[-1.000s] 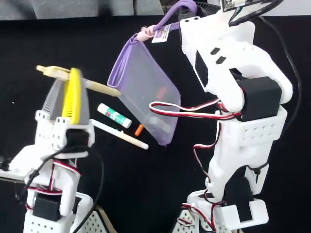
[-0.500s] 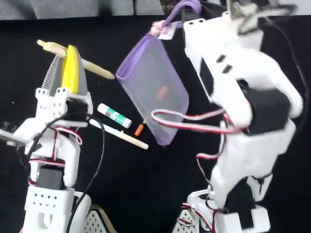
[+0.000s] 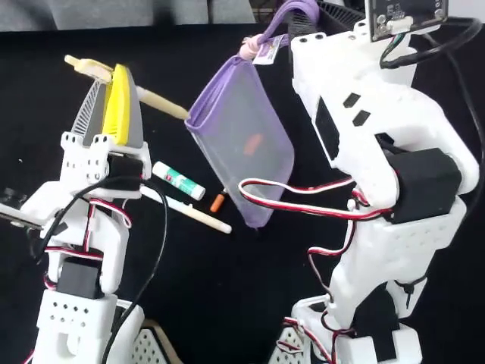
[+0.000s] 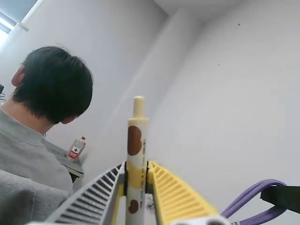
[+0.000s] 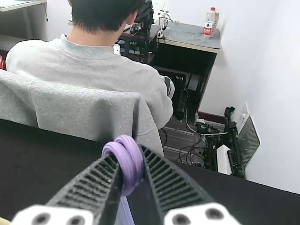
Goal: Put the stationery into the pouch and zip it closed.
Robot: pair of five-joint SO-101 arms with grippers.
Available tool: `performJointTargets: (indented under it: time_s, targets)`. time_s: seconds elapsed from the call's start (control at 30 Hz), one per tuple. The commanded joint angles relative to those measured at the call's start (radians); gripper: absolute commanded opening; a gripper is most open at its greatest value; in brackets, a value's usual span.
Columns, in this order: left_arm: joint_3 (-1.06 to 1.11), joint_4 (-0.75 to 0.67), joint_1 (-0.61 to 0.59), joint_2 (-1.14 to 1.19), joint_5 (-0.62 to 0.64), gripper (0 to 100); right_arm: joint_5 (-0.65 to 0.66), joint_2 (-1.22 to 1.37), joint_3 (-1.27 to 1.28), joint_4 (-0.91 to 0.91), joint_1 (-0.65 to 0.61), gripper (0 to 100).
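**Desk:** What's your left holding?

**Me:** My left gripper (image 3: pixel 108 76) sits at 10 o'clock in the high view, raised off the table (image 3: pixel 227 303). It is clenched on a cream pen (image 3: pixel 155 102). The wrist view shows the pen (image 4: pixel 137 140) pinched between the two fingers of that gripper (image 4: pixel 137 166), brown spots on its barrel. One end juts out toward 10 o'clock. The other points toward 4 o'clock and ends just beside the pouch's purple edge. I can't tell if they touch.

**Desk:** And the pouch?

**Me:** The pouch (image 3: pixel 242 144) hangs tilted near the middle of the high view. Its strap (image 3: pixel 292 10) runs up toward 1 o'clock. My right gripper (image 5: pixel 127 161) is squeezed tight around that strap (image 5: pixel 124 149). I see one orange piece (image 3: pixel 252 144) through the pouch's clear wall.

**Desk:** What's down on the table?

**Me:** Three things, around 7 to 8 o'clock from the pouch. There is a glue stick (image 3: pixel 178 180), with a white pen (image 3: pixel 189 211) just below it. An orange bit (image 3: pixel 217 202) lies between that white pen and the pouch's low corner.
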Motion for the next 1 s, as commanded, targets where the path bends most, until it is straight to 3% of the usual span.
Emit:
performJointTargets:
  time_s: [0.0,0.47,0.6,0.77,0.97]
  targets:
    - [-0.073,-0.017,0.024,0.008,0.003,3,0.002,-0.033,-0.013,0.026,0.011,1.1]
    - [-0.07,-0.017,0.039,0.235,0.003,3,0.002,-0.033,-0.015,0.034,0.012,1.1]
    - [-0.025,-0.017,0.127,0.216,-0.011,3,0.002,-0.035,-0.016,0.034,0.014,1.1]
    - [0.058,-0.015,0.271,0.187,-0.19,3,0.002,-0.035,-0.015,0.018,0.015,1.1]
    - [0.107,-0.003,0.295,0.172,-0.196,9,0.002,-0.035,-0.016,0.018,0.015,1.1]
